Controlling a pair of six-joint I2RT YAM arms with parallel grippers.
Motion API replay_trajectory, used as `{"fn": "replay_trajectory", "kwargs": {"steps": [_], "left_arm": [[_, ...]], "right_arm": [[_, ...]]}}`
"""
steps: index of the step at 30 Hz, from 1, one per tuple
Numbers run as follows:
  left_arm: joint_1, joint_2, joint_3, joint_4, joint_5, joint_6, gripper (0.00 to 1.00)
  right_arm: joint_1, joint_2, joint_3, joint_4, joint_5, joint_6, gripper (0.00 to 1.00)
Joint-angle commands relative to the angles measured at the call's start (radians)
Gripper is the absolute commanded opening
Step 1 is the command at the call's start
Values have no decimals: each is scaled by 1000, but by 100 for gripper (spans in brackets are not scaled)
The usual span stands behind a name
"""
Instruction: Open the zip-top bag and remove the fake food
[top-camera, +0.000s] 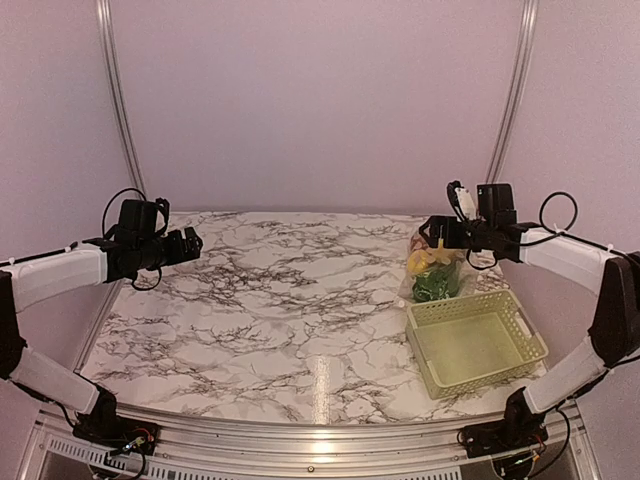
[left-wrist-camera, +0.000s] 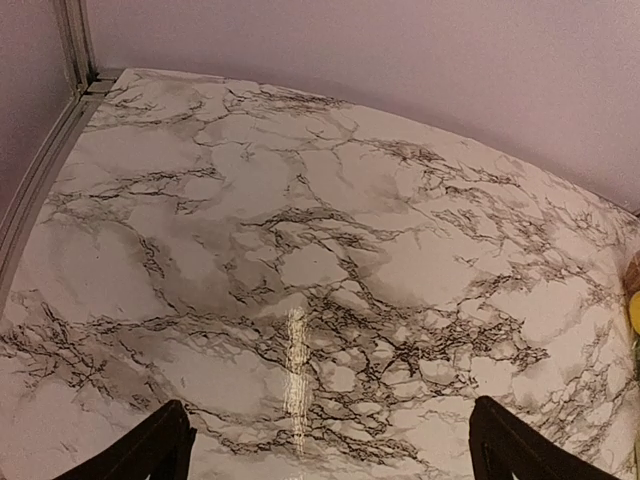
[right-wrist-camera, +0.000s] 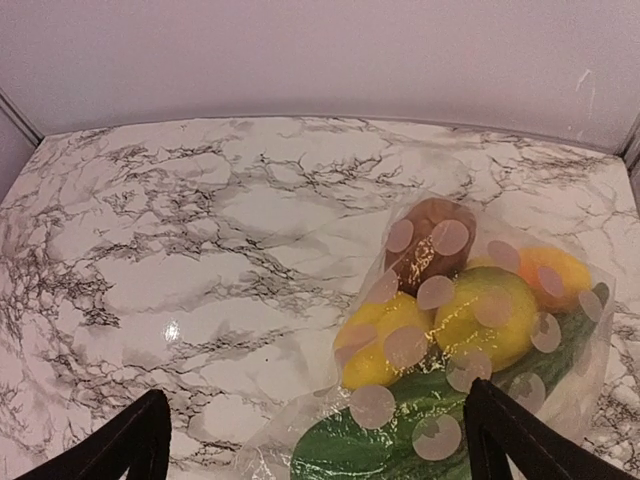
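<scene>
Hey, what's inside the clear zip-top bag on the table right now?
The zip-top bag holds a brown potato, a yellow lemon, a greenish-yellow mango, an orange fruit and green produce underneath. Whatever lies beneath that pile is covered.

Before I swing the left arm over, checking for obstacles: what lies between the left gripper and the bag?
Nothing but bare marble table between the left gripper and the bag; the top view shows it.

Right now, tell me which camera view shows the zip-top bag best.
Right wrist: the zip-top bag sits close, fake food plain through the plastic. Top external shows it small beyond the basket; left wrist catches only a yellowish sliver at its edge.
</scene>
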Motion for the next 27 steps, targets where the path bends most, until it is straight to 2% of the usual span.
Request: {"fn": "replay_trajectory", "kwargs": {"steps": [1,6,14,27], "left_arm": [[-8,0,24,14,-30,1,99],[-11,25,44,8,-37,-2,99],[-13,43,52,9,-49,-9,99],[-13,70,59,13,-50,-21,99]], "right_arm": [[15,-32,13,-102,100,-33,99],[3,-26,11,-154,165,-25,99],[-86,12,-1,-200,165,16,99],[-123,190,4,-130,-36,39,99]]}}
